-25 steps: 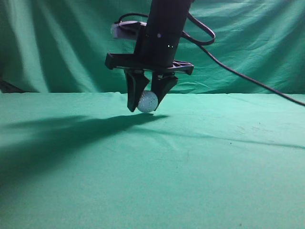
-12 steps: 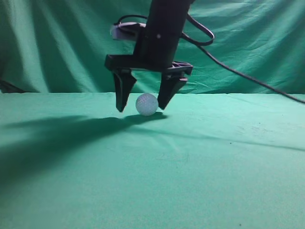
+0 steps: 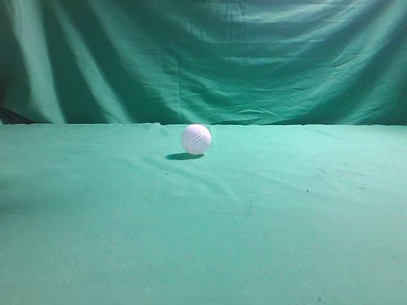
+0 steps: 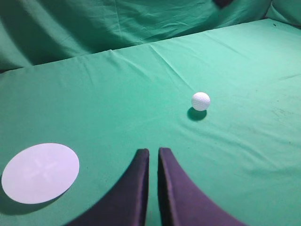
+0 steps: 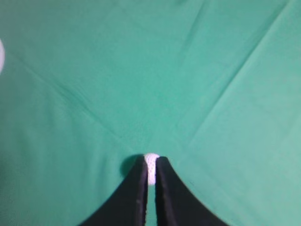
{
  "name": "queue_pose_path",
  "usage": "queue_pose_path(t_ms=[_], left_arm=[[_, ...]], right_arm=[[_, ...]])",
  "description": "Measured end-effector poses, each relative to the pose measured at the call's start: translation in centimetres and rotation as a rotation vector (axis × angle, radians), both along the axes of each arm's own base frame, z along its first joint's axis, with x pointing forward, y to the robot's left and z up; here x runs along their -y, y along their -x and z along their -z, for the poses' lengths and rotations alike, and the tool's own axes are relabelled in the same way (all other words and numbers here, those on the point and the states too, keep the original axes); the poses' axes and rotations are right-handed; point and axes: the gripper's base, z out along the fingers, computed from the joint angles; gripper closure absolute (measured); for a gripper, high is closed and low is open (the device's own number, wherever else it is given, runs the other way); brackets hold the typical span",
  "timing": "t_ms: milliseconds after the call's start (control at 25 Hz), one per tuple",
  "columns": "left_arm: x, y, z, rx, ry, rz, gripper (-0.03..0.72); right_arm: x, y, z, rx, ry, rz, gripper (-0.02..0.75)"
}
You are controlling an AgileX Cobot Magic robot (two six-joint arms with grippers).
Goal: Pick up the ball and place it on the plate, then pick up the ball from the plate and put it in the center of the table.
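Note:
The white dimpled ball [image 3: 196,139] rests alone on the green table [image 3: 286,210], near its middle, with no gripper touching it. In the left wrist view the ball [image 4: 201,101] lies ahead and to the right of my left gripper [image 4: 153,150], which is shut and empty. The flat white plate [image 4: 41,173] lies at that gripper's left. My right gripper [image 5: 150,159] is shut, high above the cloth. A strip of the ball [image 5: 150,165] shows through the slit between its fingertips, with the ball's shadow on the cloth below. Neither gripper shows in the exterior view.
A draped green cloth backdrop [image 3: 203,57] hangs behind the table's far edge. The table cloth has slight wrinkles. A white sliver at the left edge of the right wrist view [image 5: 1,54] may be the plate.
The right gripper opened around the ball, left it on the table, and has risen out of the exterior view. The ball has stayed in place.

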Motion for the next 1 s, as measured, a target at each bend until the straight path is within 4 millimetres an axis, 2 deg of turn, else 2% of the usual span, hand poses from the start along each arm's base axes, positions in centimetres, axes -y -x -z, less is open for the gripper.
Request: queue_pose_path(t_ms=[120,280,560,840,1000], left_arm=[[0.2,0.0,-0.3,0.006,0.085,0.000,0.629],[0.3,-0.3,0.0,0.016,0.140,-0.005,0.629],[0.6,-0.9,3.3,-0.041,0.092,0.046,0.629],[0.4,-1.6,5.7,-0.048,0.100,0.014,0.629],[0.2,-1.8,7.0,-0.051,0.112,-0.017,0.629]], right_arm=[[2.0,2.9,-3.6,0.049,-0.034,0.001,0.738],[4.8,6.9,-4.9,0.101,-0.084,0.004,0.738],[10.2,14.6,-4.1,0.258,-0.222,0.017,0.738],[15.9,22.3,-1.7,0.459,-0.365,0.026,0.738],[18.3,25.8,0.2,0.526,-0.414,0.026,0.738]])
